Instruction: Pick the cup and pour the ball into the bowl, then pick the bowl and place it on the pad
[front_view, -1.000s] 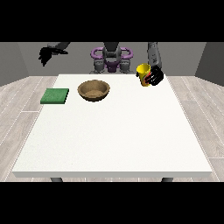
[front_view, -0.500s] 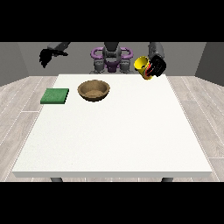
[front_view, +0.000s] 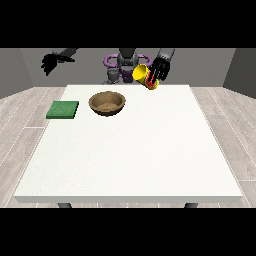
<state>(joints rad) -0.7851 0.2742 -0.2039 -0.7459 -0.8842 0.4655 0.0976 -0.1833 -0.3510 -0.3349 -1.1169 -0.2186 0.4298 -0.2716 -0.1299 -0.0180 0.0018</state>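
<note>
Front view: the hand at the view's right is raised above the far edge of the desk, its fingers curled round the cup. The cup is yellow and tilted, with its open mouth turned up and towards the view's left; a patch of red shows against it just under the fingers. The ball cannot be made out.

The bowl, brown and upright, rests on the desk below this hand and off towards the view's left, apart from the cup. The cup's mouth is turned to that side but is not over the bowl's rim.

The pad, a flat green square, lies on the desk farther still from this hand, beyond the bowl at the view's left, near the desk's edge and not touching the bowl.

The hand at the view's left is held up in the air, well away from the desk and above the pad's side. It holds nothing; whether its fingers are straight or curled cannot be told.
</note>
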